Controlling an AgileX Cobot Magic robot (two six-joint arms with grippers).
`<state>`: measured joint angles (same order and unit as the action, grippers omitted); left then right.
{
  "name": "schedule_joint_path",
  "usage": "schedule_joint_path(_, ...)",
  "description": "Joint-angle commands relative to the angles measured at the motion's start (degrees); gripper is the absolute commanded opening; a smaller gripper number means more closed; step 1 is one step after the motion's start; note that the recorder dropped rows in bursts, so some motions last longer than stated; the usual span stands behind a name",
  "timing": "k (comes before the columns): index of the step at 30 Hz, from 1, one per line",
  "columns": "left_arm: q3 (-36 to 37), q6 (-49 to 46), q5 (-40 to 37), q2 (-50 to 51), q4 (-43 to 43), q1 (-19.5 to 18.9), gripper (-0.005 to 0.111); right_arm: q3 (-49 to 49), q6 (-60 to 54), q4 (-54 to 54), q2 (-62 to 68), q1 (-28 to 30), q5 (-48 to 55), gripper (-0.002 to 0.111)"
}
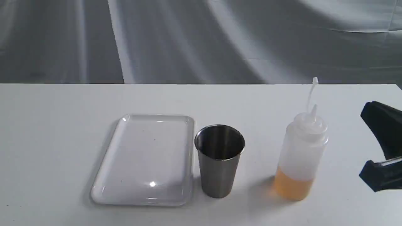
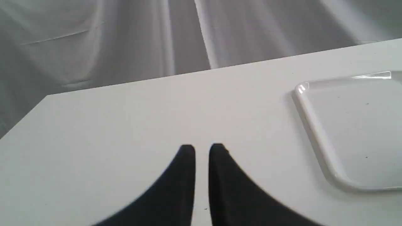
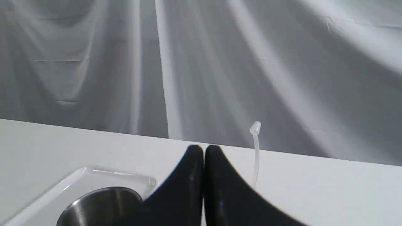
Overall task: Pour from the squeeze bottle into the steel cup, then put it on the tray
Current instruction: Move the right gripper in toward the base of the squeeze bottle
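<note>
The squeeze bottle (image 1: 300,157) stands upright right of centre, amber liquid at its bottom and its cap strap sticking up. Left of it stands the steel cup (image 1: 219,161), upright, showing a dark inside. The white tray (image 1: 110,163) lies flat just left of the cup, with nothing on it. My right gripper (image 1: 369,114) is at the right edge, apart from the bottle. In the right wrist view it (image 3: 203,149) is shut on nothing, with the strap (image 3: 256,147) and the cup (image 3: 94,204) beyond. My left gripper (image 2: 202,147) is shut, away from the tray (image 2: 314,131).
A white table (image 1: 47,141) carries everything, and a grey draped cloth (image 1: 201,40) hangs behind its far edge. The left wrist view shows the table's far corner (image 2: 47,95).
</note>
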<state>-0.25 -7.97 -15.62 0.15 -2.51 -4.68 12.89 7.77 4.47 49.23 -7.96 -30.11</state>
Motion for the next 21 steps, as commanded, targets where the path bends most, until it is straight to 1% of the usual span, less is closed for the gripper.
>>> schedule_joint_path(1, 0.3, 0.1, 0.4, -0.1, 0.0, 0.0, 0.008, -2.1, -0.5, -3.1, -0.1, -0.1, -2.4, 0.0)
schedule_joint_path(3, 0.3, 0.1, 0.4, -0.1, 0.0, 0.0, 0.008, -3.0, -0.5, -5.0, -0.1, -0.1, -2.6, 0.0)
schedule_joint_path(7, 0.3, 0.1, 0.4, -0.1, 0.0, 0.0, 0.008, -3.8, -0.2, -5.1, 0.9, -0.1, -4.2, 0.0)
schedule_joint_path(13, 0.3, 0.1, 0.4, -0.1, 0.0, 0.0, 0.008, -3.9, 4.9, -5.1, 8.0, -0.1, -4.6, 0.0)
schedule_joint_path(18, 0.3, 0.1, 0.4, -0.1, 0.0, 0.0, 0.008, -5.7, 6.1, -4.5, 12.6, -0.1, -9.7, 0.0)
schedule_joint_path(21, 0.3, 0.1, 0.4, -0.1, 0.0, 0.0, 0.008, -6.6, 6.1, -4.5, 13.7, -0.1, -10.9, 0.0)
